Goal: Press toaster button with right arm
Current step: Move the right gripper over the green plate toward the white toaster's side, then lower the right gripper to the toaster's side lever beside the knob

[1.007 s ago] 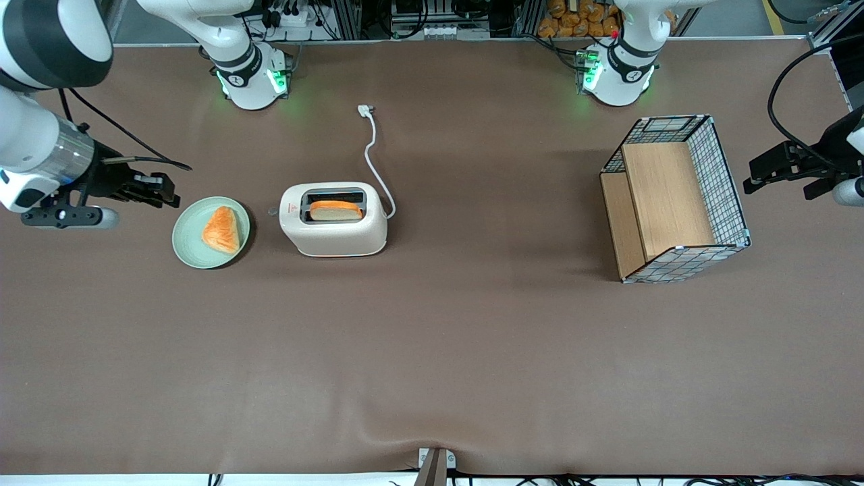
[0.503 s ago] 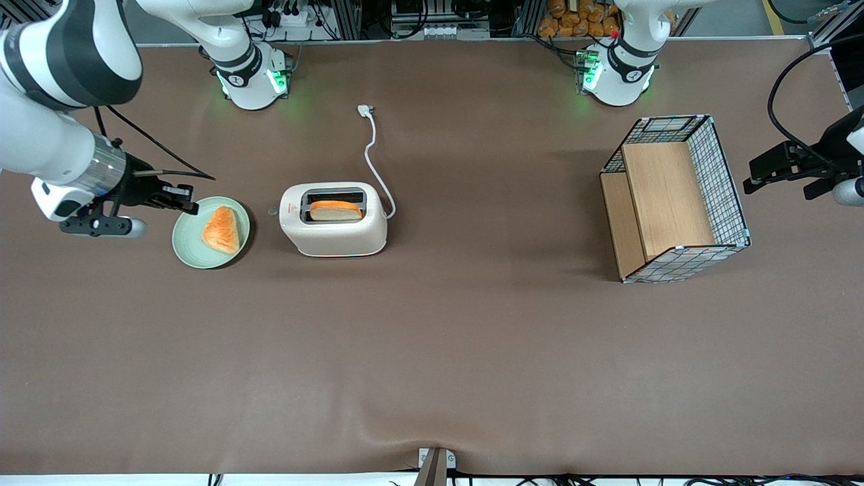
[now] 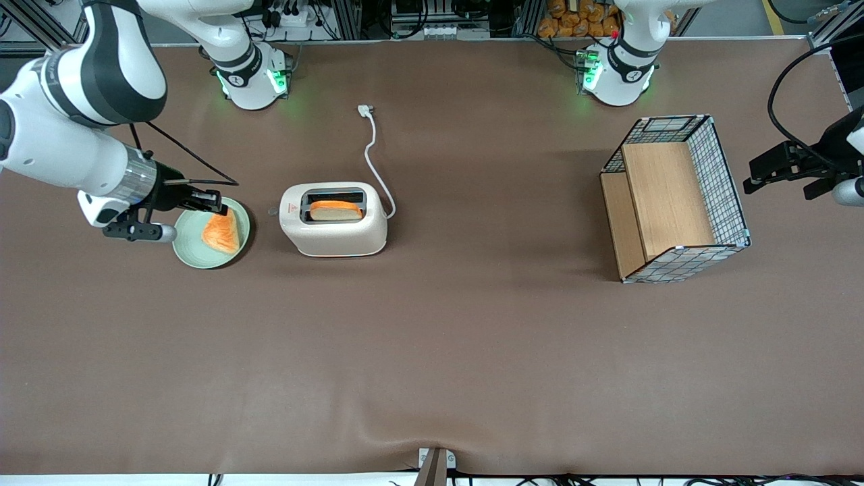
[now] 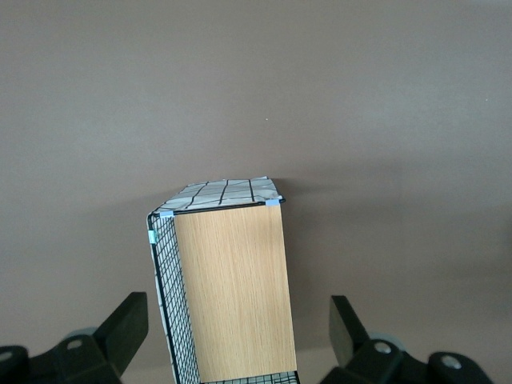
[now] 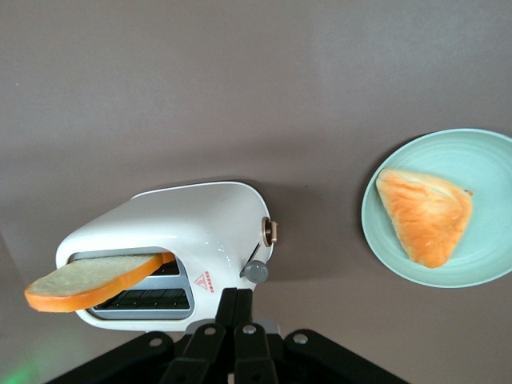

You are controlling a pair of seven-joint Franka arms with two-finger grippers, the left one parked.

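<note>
The cream-white toaster [image 3: 333, 219] stands on the brown table with a bread slice [image 3: 335, 210] in the slot nearer the front camera. It also shows in the right wrist view [image 5: 184, 240], with the slice [image 5: 92, 282] sticking out and the red triangle sticker [image 5: 206, 282] on top. The pale grey toaster button [image 5: 254, 271] juts from the narrow end by the sticker; in the front view it is a small tab [image 3: 273, 211]. My right gripper [image 3: 214, 200] is shut and empty, held above the green plate's edge, short of the button. In the wrist view the gripper [image 5: 236, 298] points at the toaster's end.
A green plate [image 3: 190, 245] with a triangular toast piece [image 3: 223, 231] lies beside the toaster toward the working arm's end. The white cord [image 3: 372, 154] runs from the toaster toward the arm bases. A wire basket with wooden panels [image 3: 671, 199] stands toward the parked arm's end.
My right arm has swung in from the table's end toward the toaster; the gripper now hangs over the plate's edge. The toaster, bread and plate have not moved.
</note>
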